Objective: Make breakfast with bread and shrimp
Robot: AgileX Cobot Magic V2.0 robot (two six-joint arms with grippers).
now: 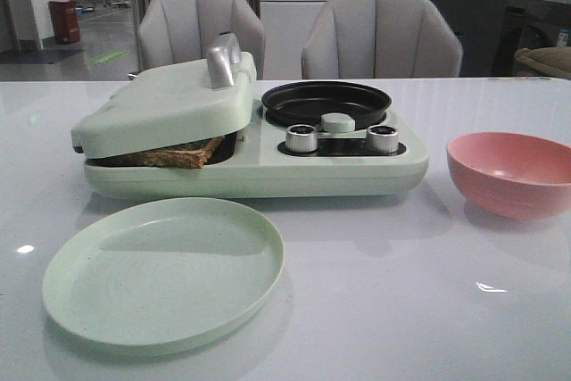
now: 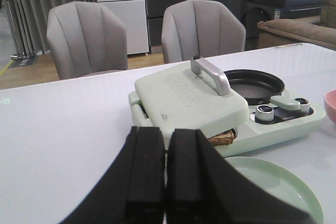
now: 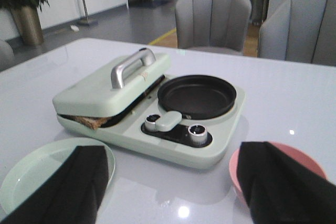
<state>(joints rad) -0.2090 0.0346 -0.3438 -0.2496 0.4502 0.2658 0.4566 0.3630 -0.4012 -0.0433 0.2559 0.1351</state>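
Bread (image 1: 183, 154), brown-crusted, sits pressed under the pale green breakfast maker's lid (image 1: 169, 100), so toasting seems underway, plating on the round green plate (image 1: 163, 271) before it remains, no shrimp visible; left tool (image 2: 164, 174) pressed together, right tool (image 3: 170, 182) spread.

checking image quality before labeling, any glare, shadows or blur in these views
Front view: small bright glints on the glossy table, a soft shadow under the green plate. Left wrist view: the left gripper is a dark mass with little detail. Right wrist view: a ceiling light reflects on the table, and the right gripper fingers look soft.
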